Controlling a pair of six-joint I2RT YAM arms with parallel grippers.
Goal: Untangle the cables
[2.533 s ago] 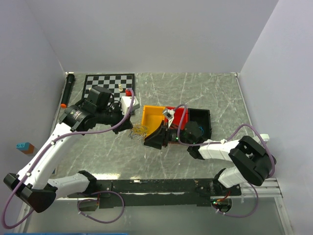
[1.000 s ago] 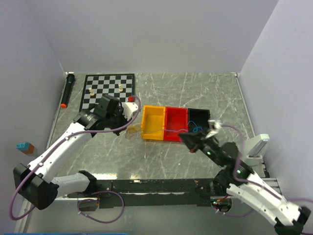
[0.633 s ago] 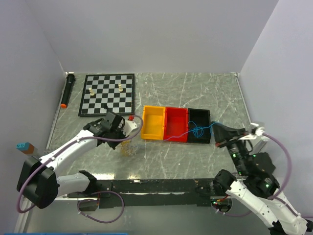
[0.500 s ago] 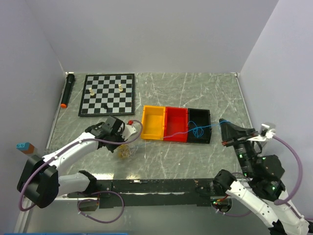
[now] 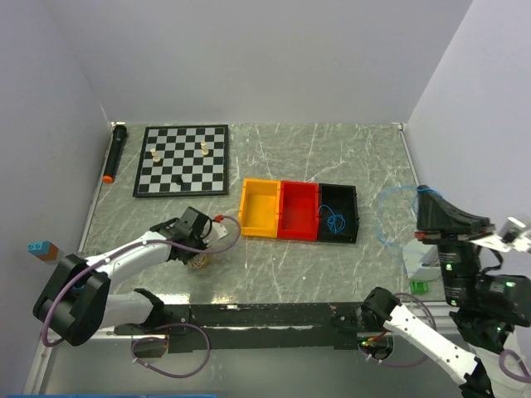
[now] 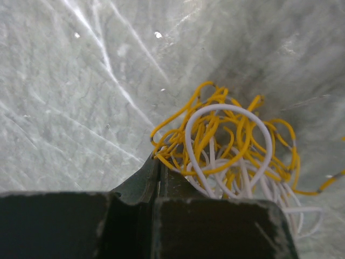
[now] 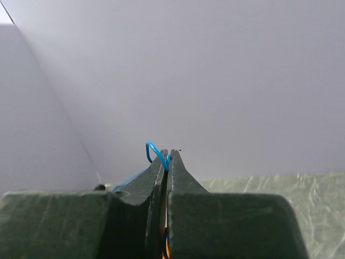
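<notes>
The cables lay in two lots. A yellow and white tangle (image 6: 226, 143) of thin curly loops sat on the marble table (image 5: 315, 153) close to the near edge, left of its middle. The left gripper (image 6: 157, 165) was down at its rim, jaws pressed together on a yellow strand. A single blue strand (image 5: 379, 217) hung in a thin arc by the right edge, its long axis running far to near. Its top end was pinched in the closed jaws of the right gripper (image 7: 166, 158), high above the table.

Only the overhead view showed a blue curl (image 5: 334, 221) in the black bin (image 5: 342, 201); whether it joined the arc could not be told. The right wrist view caught just a small loop at the fingertips.
</notes>
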